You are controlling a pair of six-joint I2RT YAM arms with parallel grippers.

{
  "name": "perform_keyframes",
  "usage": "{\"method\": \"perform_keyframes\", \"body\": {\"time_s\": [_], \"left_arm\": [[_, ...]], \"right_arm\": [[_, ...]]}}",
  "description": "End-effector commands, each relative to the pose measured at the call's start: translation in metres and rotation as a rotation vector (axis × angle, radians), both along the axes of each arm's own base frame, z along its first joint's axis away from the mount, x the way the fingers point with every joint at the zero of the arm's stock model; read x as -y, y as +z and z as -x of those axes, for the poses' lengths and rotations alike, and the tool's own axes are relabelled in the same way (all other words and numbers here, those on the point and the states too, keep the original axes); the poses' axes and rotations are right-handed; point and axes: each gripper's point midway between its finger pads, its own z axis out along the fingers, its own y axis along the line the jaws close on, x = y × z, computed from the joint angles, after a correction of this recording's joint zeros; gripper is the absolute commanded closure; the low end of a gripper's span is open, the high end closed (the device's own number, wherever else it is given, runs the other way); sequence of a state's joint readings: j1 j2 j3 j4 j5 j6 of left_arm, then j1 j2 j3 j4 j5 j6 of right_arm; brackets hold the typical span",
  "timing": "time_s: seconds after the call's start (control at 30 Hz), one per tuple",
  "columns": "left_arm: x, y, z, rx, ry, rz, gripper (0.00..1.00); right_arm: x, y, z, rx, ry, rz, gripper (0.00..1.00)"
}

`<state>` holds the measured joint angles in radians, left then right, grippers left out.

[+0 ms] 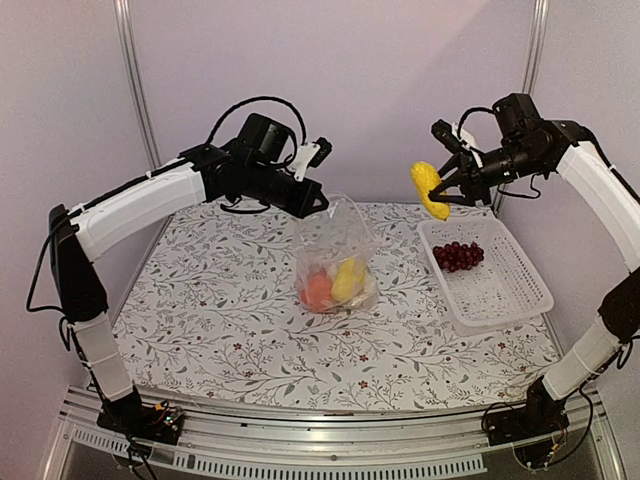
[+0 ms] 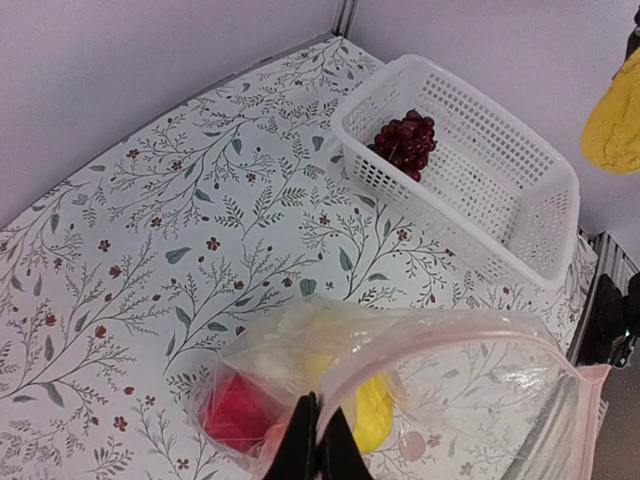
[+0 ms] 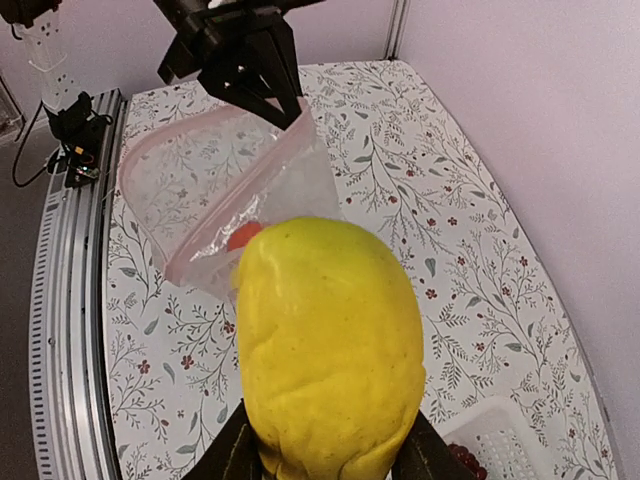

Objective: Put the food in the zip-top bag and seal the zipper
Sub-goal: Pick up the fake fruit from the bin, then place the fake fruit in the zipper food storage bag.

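The zip-top bag (image 1: pixel 335 255) stands at the table's middle with red, orange, white and yellow food in its bottom. My left gripper (image 1: pixel 315 200) is shut on the bag's rim (image 2: pixel 400 345) and holds the mouth up and open. In the left wrist view the fingertips (image 2: pixel 318 440) pinch the plastic above a red pepper (image 2: pixel 235 410) and a yellow piece (image 2: pixel 375 415). My right gripper (image 1: pixel 450 190) is shut on the yellow banana (image 1: pixel 430 188), held in the air right of the bag; the banana (image 3: pixel 330 350) fills the right wrist view. The grape bunch (image 1: pixel 458 255) lies in the white basket.
The white mesh basket (image 1: pixel 500 290) sits at the table's right side, below my right gripper. It also shows in the left wrist view (image 2: pixel 510 200). The floral tablecloth (image 1: pixel 220 310) covers the table. A purple wall stands behind.
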<state>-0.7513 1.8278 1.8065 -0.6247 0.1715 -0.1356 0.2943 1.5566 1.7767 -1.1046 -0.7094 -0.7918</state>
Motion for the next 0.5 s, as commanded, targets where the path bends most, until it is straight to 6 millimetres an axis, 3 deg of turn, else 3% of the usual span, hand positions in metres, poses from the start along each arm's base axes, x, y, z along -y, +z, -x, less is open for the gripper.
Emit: {"method": "perform_keyframes", "body": {"time_s": [0.0, 0.23, 0.47], "left_arm": [[-0.004, 0.020, -0.004, 0.025, 0.018, 0.036, 0.99], [-0.008, 0.022, -0.003, 0.031, 0.030, 0.034, 0.99], [-0.012, 0.023, -0.004, 0.025, 0.059, 0.041, 0.98]], "right_arm": [[-0.038, 0.050, 0.017, 0.055, 0.081, -0.165, 0.72], [-0.076, 0.091, 0.043, 0.091, 0.200, -0.359, 0.71], [-0.109, 0.088, 0.057, 0.028, 0.310, -0.427, 0.70]]}}
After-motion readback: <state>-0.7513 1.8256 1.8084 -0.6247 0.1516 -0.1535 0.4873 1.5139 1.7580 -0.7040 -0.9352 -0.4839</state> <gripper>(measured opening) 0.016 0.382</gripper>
